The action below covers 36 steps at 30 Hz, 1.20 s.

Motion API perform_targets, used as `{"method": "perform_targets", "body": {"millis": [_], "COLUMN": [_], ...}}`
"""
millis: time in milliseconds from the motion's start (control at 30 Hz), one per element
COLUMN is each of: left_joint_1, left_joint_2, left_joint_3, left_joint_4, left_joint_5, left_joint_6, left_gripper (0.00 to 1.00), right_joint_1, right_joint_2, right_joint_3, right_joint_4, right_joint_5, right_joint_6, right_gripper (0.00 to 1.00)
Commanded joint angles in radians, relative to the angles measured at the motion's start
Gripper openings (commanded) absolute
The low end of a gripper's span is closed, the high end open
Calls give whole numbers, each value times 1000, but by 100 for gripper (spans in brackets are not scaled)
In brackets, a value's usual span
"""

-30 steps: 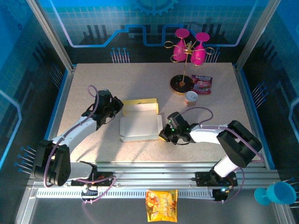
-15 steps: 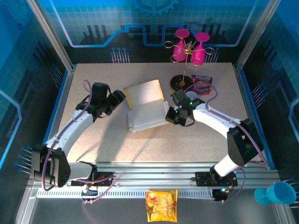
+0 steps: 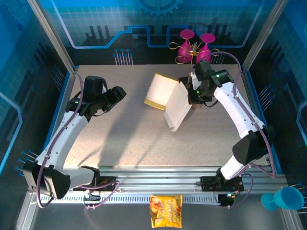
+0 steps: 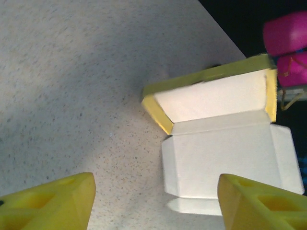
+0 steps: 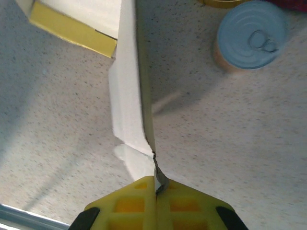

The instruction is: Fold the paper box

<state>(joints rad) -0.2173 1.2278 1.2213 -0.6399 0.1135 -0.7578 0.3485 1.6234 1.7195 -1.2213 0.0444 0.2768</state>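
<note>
- Nearest you, beyond the table's front rail, the snack bag (image 3: 165,211) lies out of play. Leave it alone.
- Your left gripper (image 3: 119,94) hovers over the left side of the table (image 3: 120,139). Its jaws are parted, with nothing between the yellow fingers (image 4: 53,203). It stands well apart from the box, and its wrist camera looks straight at it.
- The paper box (image 3: 175,110) is past mid-table, right of centre, and tipped up rather than lying flat. Its white inside faces your left arm, and the golden-yellow outside shows along the walls of the far section.
- Your right gripper (image 5: 155,184) is pinched shut on the thin edge of a white panel on the box's right side and holds that side raised. You cannot tell from here whether the lower edge touches the table.
- By my reading, you are mid-handling a half-formed box. One section has its walls up, while the large white panel and its side flaps are unfolded.
- The next move likely calls for setting the box down squarely. Then bring the left gripper in to brace a wall or catch a flap while the right one folds. The card is thin and will buckle under a hard pull.
- Mind the far side: a can (image 5: 252,31) stands near the held panel, and the pink glasses (image 3: 194,48) hang on their stand behind it.
</note>
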Motion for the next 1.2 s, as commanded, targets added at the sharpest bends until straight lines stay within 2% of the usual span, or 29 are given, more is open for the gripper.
{"method": "perform_targets", "body": {"millis": [0, 100, 167, 200, 267, 333, 433, 533, 700, 800, 900, 1000, 1100, 1167], "left_joint_1": [-62, -65, -65, -79, -136, -212, -311, -370, -443, -447, -448, -448, -442, -435], "left_joint_2": [21, 59, 90, 100, 122, 144, 170, 226, 300, 318, 334, 335, 336, 349], "left_joint_3": [53, 128, 191, 218, 273, 345, 376, 407, 436, 398, 395, 369, 319, 303], "left_joint_4": [23, -20, -49, -44, -42, -84, -83, -47, -39, 33, 36, 42, 82, 104], "left_joint_5": [33, 19, 39, 34, 6, -71, -150, -148, -178, -195, -203, -224, -247, -242], "left_joint_6": [139, 10, -139, -266, -463, -638, -837, -959, -1089, -1172, -1194, -1206, -1229, -1237], "left_gripper": [66, 66, 65, 64, 63, 63, 62, 63, 63, 63, 62, 56, 45, 42], "right_joint_1": [33, 86, 130, 149, 180, 211, 252, 288, 352, 377, 390, 404, 422, 433], "right_joint_2": [-22, -63, -85, -88, -87, -86, -77, -75, -70, -55, -53, -57, -68, -77], "right_joint_3": [40, 43, 47, 50, 57, 57, 49, 25, 13, 15, 11, 2, -17, -34], "right_joint_4": [-97, -39, 14, 38, 76, 126, 181, 241, 306, 309, 316, 334, 363, 384], "right_joint_5": [109, 212, 290, 324, 378, 422, 467, 505, 567, 581, 585, 582, 583, 584], "right_joint_6": [-132, -168, -178, -179, -181, -197, -228, -258, -282, -279, -275, -288, -317, -341], "right_gripper": [0, 0, 0, 0, 0, 0, 0, 0, 0, 0, 0, 0, 0, 0]}}
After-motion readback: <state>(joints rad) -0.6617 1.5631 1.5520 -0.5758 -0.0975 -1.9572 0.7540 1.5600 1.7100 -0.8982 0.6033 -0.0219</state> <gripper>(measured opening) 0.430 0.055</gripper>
